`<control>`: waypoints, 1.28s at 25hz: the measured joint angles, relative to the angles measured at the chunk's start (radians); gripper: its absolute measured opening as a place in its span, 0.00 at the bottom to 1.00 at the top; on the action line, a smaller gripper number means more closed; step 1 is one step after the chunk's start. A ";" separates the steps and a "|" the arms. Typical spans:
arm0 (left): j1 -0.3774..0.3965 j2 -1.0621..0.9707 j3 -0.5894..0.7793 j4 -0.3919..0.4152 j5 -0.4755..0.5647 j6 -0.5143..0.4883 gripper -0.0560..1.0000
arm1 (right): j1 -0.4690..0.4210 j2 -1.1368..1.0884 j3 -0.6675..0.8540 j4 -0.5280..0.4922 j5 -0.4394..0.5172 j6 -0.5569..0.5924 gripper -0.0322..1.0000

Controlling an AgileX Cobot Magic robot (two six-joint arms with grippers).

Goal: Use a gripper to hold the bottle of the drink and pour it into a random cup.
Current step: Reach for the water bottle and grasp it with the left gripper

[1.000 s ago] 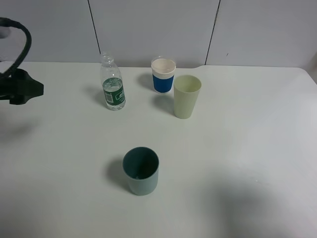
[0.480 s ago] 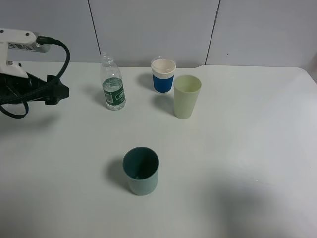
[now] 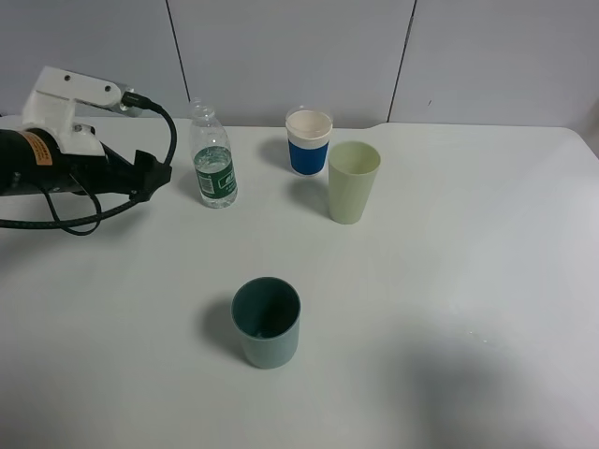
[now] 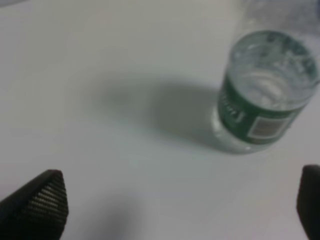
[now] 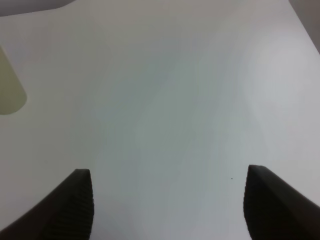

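Bottle point(image 3: 213, 168): upright, left of blue-and-white cup point(image 3: 309, 142)
Left gripper point(image 3: 155, 172): jaws spread, near it, not touching
Handling: we judge it light, squashy, slick; we'd clasp the green label band gently

**Cropped and blurred parts**

Ahead of the left end effector point(image 4: 177, 202), the bottle point(image 4: 260, 100) is blurred, its neck is cropped and its label print is unreadable. Both fingertips point(image 4: 42, 202) are cut by the view's lower edge. Beyond the right end effector point(image 5: 167, 200), only a sliver of a pale cup point(image 5: 9, 90) shows.
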 joint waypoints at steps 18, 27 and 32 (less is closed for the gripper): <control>0.000 0.291 0.002 0.205 -0.467 -0.145 0.92 | 0.000 0.000 0.000 0.000 0.000 0.000 0.65; 0.000 0.383 -0.018 0.201 -0.559 -0.145 0.89 | 0.000 0.000 0.000 0.000 0.000 0.000 0.65; 0.015 0.403 -0.054 0.202 -0.567 -0.145 0.86 | 0.000 0.000 0.000 0.000 0.000 0.000 0.65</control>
